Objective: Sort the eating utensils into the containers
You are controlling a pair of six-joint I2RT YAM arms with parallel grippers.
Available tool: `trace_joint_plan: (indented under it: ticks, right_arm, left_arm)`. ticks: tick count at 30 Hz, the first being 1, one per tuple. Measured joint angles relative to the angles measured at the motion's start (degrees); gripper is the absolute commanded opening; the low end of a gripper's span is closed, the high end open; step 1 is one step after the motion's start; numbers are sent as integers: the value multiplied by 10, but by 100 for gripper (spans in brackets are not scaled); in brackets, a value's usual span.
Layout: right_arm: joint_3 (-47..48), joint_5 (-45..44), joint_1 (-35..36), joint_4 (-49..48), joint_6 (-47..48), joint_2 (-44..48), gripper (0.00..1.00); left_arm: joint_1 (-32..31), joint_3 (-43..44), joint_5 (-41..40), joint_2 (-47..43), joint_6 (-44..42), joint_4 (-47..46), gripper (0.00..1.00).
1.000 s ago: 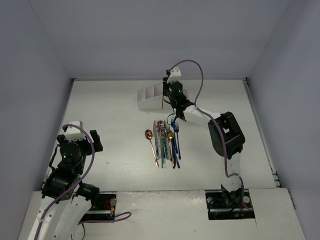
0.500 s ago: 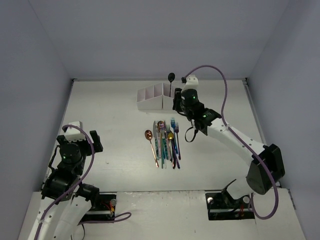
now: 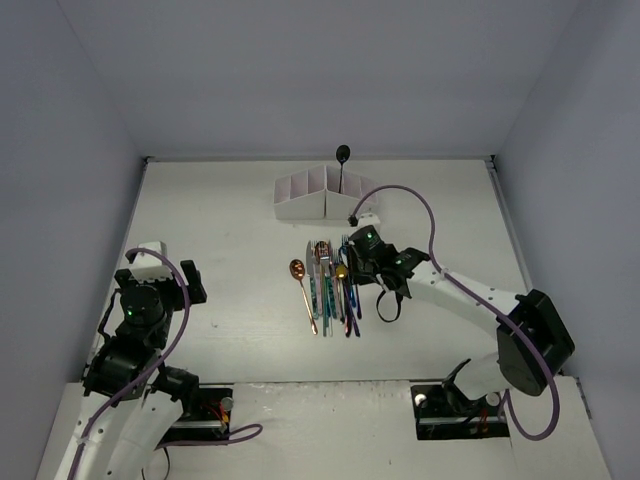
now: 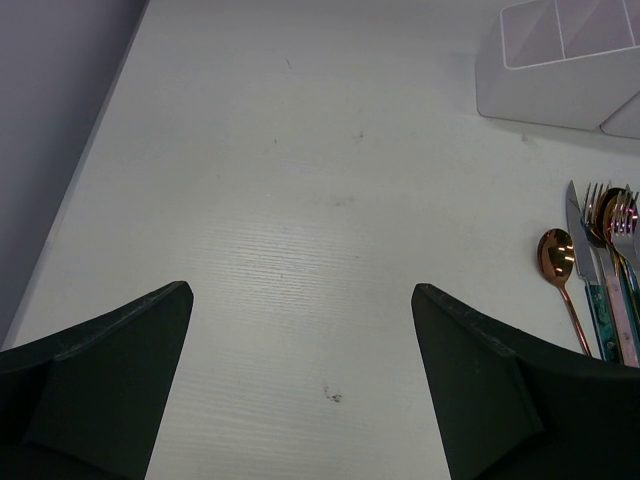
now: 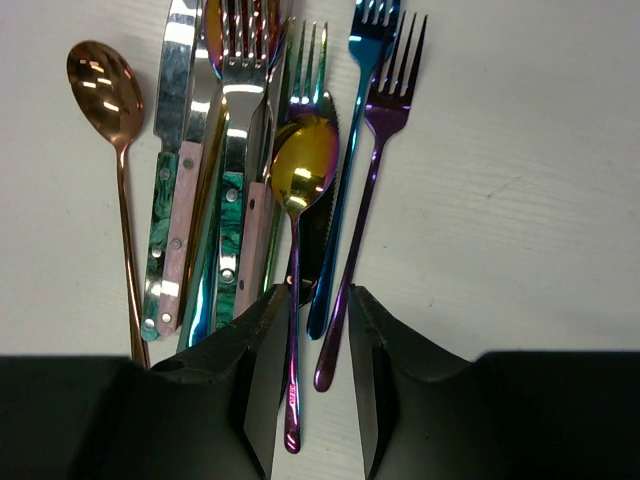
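Observation:
The utensils (image 3: 332,285) lie in a tight row mid-table: knives, forks, a gold spoon (image 5: 303,165), a blue fork (image 5: 370,30), a purple fork (image 5: 393,105), and a copper spoon (image 3: 300,272) apart on the left. A black spoon (image 3: 343,156) stands in the right compartment of the white organiser (image 3: 300,207). My right gripper (image 3: 358,268) hovers over the row's right side, open; its jaws (image 5: 318,300) straddle the gold spoon's handle and the two fork handles. My left gripper (image 4: 300,295) is open and empty over bare table at the left (image 3: 190,283).
The organiser (image 4: 560,80) sits at the back centre, its other compartments showing nothing inside. The copper spoon (image 4: 555,255) and the row (image 4: 610,225) lie right of my left gripper. Grey walls enclose the table on three sides.
My right gripper has come away from the organiser, leaving the black spoon standing in it, and moved toward the near side to hover over the utensil row. The left arm has not moved.

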State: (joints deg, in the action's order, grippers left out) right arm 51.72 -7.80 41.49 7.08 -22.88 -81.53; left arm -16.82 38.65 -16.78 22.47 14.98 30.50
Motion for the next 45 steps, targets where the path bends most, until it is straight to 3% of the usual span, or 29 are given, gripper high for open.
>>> trace_joint_plan:
  ticks: [16, 29, 33, 38, 45]
  right_arm:
    - [6, -1, 31, -3, -2, -120, 22]
    - [19, -3, 31, -18, -2, -149, 22]
    - [25, -4, 31, -22, -3, -160, 18]
    - [30, -20, 31, -22, -7, -164, 1]
    - [32, -41, 31, -23, -9, -161, 0]
  left_arm:
    - [0, 0, 0, 3, 0, 0, 90]
    - [0, 0, 0, 3, 0, 0, 90]
    - [0, 0, 0, 3, 0, 0, 90]
    - [0, 0, 0, 3, 0, 0, 90]
    - [0, 0, 0, 3, 0, 0, 90]
